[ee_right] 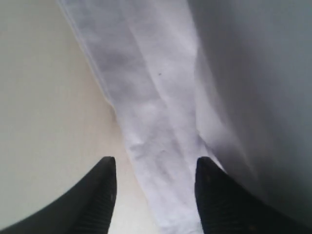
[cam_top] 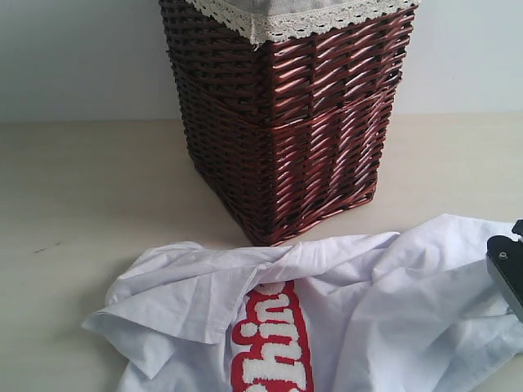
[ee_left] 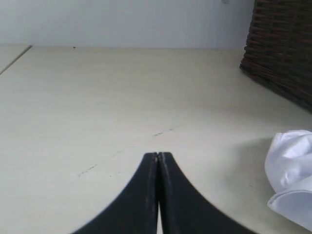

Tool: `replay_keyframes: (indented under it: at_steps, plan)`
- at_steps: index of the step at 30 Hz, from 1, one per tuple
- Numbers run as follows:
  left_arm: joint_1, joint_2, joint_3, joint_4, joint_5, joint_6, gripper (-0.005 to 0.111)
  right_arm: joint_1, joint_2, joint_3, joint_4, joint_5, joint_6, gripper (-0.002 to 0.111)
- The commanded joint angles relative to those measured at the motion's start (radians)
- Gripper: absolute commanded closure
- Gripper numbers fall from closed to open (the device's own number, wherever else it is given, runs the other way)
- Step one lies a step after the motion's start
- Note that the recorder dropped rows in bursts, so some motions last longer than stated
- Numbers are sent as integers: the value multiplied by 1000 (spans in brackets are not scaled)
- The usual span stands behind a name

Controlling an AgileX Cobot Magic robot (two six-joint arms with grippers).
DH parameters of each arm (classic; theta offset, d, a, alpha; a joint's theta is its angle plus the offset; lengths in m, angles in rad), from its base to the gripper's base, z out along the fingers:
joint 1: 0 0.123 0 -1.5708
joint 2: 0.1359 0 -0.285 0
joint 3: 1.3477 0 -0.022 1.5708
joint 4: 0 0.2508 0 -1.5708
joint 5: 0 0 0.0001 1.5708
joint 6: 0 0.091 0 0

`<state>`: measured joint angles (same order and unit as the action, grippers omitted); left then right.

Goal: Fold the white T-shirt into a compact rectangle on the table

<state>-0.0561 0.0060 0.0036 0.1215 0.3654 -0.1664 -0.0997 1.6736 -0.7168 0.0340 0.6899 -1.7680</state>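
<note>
No fold is made yet: the white T-shirt (cam_top: 327, 327) lies crumpled.
It rests away from the wall edge of the tabletop (cam_top: 82, 180); our right hand (ee_right: 156, 180) is open around one strip, our left hand (ee_left: 158, 158) closed, empty.

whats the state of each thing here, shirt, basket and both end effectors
white T-shirt, crumpled and unfolded on the table, red print partly showing
wicker basket, upright, lace-edged liner folded over its rim
left end effector, shut, empty, over bare table
right end effector, open, a strip of the shirt lying between its fingers, not pinched
</note>
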Motion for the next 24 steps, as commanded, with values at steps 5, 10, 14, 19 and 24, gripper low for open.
replay_keyframes:
  at_steps: [5,10,14,19,24]
  plan:
    - [0,-6,-4,1,-7,3,107,-4,96,2,-14,-87,-9,86]
    - [0,-6,-4,1,-7,3,107,-4,79,1,-17,-26,28,108]
    - [0,-6,-4,1,-7,3,107,-4,-20,1,-17,41,26,108]
    - [0,-6,-4,1,-7,3,107,-4,-167,1,-17,208,24,108]
    - [0,-6,-4,1,-7,3,107,-4,-169,3,-13,250,96,92]
